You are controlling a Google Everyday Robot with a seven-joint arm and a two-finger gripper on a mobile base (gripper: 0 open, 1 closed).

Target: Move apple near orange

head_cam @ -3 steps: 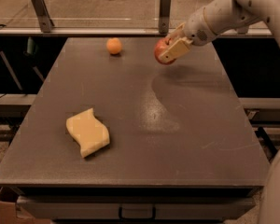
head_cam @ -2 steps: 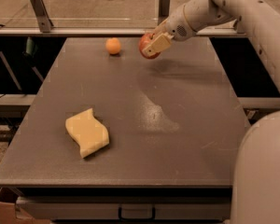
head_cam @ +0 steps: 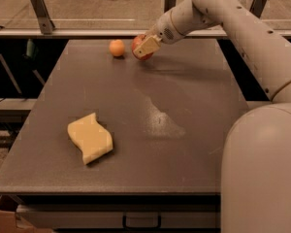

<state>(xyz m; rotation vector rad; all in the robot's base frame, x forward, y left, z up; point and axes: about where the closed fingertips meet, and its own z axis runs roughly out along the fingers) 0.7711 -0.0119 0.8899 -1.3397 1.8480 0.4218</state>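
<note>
The red apple (head_cam: 137, 45) is in my gripper (head_cam: 144, 47) at the far side of the table, just right of the orange (head_cam: 117, 48). The gripper's tan fingers (head_cam: 148, 46) are opening around the apple and cover most of it. The apple is low over the table, a small gap away from the orange; I cannot tell whether it touches the tabletop. The orange is small, round and smooth, and rests on the table near the far edge.
A yellow wavy sponge (head_cam: 90, 138) lies on the dark table (head_cam: 184, 154) at the front left. A metal rail with posts (head_cam: 40, 8) runs behind the table's far edge. My white arm (head_cam: 242, 28) reaches in from the right.
My gripper has carried the apple leftward along the far side of the table, from well right of the orange to right beside it.
</note>
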